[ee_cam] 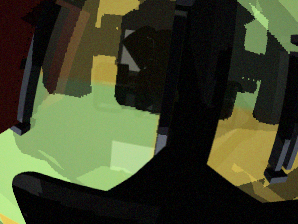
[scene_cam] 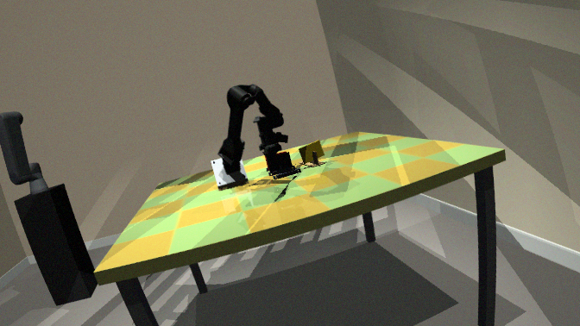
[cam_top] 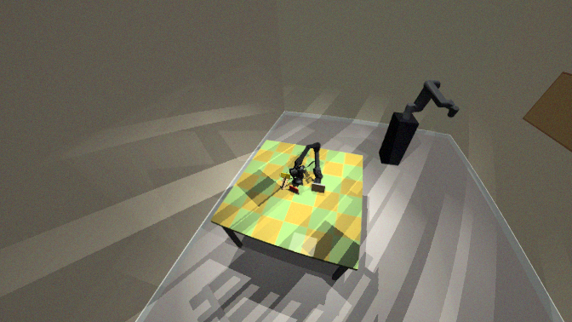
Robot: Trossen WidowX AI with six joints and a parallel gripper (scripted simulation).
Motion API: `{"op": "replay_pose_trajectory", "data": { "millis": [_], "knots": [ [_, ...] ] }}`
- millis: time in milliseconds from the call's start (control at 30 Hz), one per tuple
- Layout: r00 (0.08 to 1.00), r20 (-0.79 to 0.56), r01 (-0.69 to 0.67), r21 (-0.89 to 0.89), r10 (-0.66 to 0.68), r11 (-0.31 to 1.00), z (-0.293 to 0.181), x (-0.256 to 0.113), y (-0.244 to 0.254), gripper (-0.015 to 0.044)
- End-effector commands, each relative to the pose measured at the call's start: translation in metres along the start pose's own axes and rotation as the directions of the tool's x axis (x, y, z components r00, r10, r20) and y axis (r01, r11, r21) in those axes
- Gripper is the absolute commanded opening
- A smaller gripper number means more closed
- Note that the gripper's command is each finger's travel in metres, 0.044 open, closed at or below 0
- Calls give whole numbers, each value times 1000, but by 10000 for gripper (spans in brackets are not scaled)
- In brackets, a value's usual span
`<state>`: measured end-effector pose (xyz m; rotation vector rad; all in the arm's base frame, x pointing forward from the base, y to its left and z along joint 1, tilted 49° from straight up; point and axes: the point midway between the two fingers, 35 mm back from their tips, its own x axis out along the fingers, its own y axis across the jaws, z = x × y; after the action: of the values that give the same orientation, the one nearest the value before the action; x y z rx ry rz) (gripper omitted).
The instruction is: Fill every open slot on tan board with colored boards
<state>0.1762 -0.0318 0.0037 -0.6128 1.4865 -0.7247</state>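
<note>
The tan board [cam_top: 283, 183] [scene_cam: 315, 157] stands upright at the far side of the holders and is small in view. A yellow board [cam_top: 285, 175] [scene_cam: 312, 152] sits upright across its top. A red board [cam_top: 294, 188] stands in its holder and also shows very dark in the wrist view [ee_cam: 10, 60]. A dark, nearly black board [scene_cam: 280, 164] [ee_cam: 210, 65] stands upright in the middle holder [ee_cam: 161, 142]. My gripper [cam_top: 298, 179] [scene_cam: 274, 152] [ee_cam: 173, 155] points down and is shut on this dark board's upper edge. The right holder [ee_cam: 276, 175] is empty. The notches and the tan board's slots are hidden or too small to tell.
The checkered table [cam_top: 300, 213] [scene_cam: 207, 216] carries my arm [cam_top: 317, 162] [scene_cam: 235, 125]. A pale plate [cam_top: 318, 187] [scene_cam: 221, 175] stands at the arm's base. Another grey arm [cam_top: 430, 91] [scene_cam: 13, 147] is on a black pedestal [cam_top: 397, 140] [scene_cam: 47, 241] beyond the table.
</note>
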Motion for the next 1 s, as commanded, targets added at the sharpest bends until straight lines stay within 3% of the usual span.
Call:
{"op": "replay_pose_trajectory", "data": {
  "millis": [0, 967],
  "knots": [
    [1000, 5, -4, 4, 4, 1000, 2, -8, 0, 0],
    [1000, 5, -6, 3, 6, 1000, 2, -67, 1, 0]
  ]
}}
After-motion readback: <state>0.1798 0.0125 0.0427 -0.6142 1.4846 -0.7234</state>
